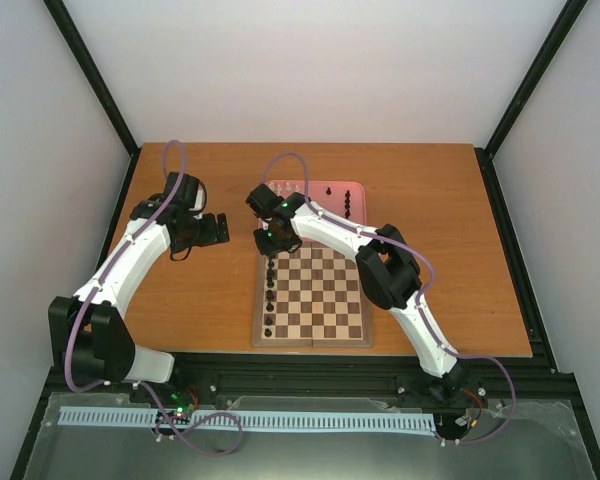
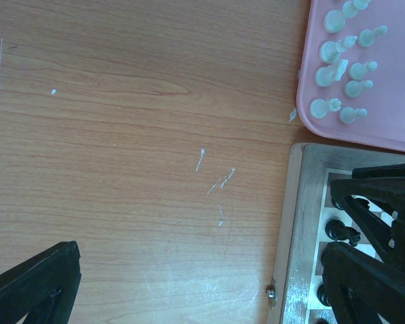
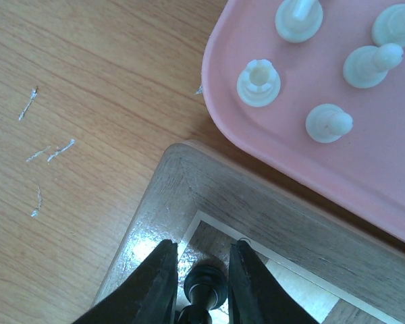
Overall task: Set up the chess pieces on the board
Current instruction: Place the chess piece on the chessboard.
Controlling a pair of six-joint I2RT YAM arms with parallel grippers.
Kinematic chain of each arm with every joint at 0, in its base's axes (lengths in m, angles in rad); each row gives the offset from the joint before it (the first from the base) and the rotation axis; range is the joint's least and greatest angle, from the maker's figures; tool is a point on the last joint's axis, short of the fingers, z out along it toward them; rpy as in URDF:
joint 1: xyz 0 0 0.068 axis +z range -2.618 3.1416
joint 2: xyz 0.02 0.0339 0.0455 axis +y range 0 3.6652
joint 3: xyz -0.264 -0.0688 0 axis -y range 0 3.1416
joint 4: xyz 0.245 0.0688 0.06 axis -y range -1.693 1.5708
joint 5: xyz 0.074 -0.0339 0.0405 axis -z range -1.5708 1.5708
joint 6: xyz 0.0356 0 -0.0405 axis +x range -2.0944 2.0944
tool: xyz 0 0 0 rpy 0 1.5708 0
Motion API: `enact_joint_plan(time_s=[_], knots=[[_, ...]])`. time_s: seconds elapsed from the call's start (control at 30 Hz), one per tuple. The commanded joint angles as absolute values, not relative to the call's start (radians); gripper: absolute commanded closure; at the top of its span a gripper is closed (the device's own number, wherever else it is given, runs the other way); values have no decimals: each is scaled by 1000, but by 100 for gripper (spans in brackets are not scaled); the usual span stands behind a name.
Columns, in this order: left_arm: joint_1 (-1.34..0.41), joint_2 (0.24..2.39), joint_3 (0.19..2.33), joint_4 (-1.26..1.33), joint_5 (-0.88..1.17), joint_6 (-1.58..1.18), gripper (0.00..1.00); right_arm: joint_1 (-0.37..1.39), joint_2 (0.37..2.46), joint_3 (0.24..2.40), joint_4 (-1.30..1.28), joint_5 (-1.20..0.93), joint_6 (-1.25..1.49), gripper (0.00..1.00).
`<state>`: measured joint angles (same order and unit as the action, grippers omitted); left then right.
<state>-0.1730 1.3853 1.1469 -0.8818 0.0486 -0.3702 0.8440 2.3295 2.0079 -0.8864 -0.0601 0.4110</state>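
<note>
Overhead, you see the board (image 1: 313,343), a square of glossy wood checkered in dark brown and light tan inside a brown frame. It lies on the matte orange-brown table (image 1: 200,290) between your two white arms, its far edge against a smooth pink tray (image 1: 327,197) with rounded corners. A file of tiny black pieces (image 1: 270,291) stands along the board's left-hand column. More black figures (image 1: 348,206) and a cluster of cream pieces (image 1: 290,187) stand in the tray. Your right gripper (image 1: 270,243) hangs over the board's far left corner. Only its wrist camera shows the detail there: two tapered black fingers (image 3: 163,287) stand narrowly parted on either side of one round-headed black piece (image 3: 206,283) at the corner of the checkering, with a sliver of board visible between piece and finger. That close view also gives the tray's figures their shapes: a notched cream piece (image 3: 258,83) like a little turret, and others with plain knobs. Your left gripper (image 1: 216,228) hovers over bare table just left of the board, its jaws spread wide with nothing between them. Its camera shows pale scuffs (image 2: 216,177) in the wood grain and a small metal clasp (image 2: 271,291) on the board's edge, both too fine for the overhead view.
</note>
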Motion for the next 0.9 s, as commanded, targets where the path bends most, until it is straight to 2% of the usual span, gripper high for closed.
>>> enact_joint_plan(time_s=[0.0, 0.27, 0.43, 0.87], knots=[[-170, 1383, 1152, -866, 55, -362, 0, 853, 2339, 2036, -890, -43, 408, 77], [-170, 1391, 1155, -865, 54, -360, 0, 853, 2340, 2048, -901, -47, 400, 76], [-170, 1392, 1157, -864, 53, -362, 0, 853, 2324, 2046, -901, -41, 394, 67], [-170, 1384, 1164, -868, 52, -359, 0, 848, 2264, 2115, -956, 15, 383, 54]])
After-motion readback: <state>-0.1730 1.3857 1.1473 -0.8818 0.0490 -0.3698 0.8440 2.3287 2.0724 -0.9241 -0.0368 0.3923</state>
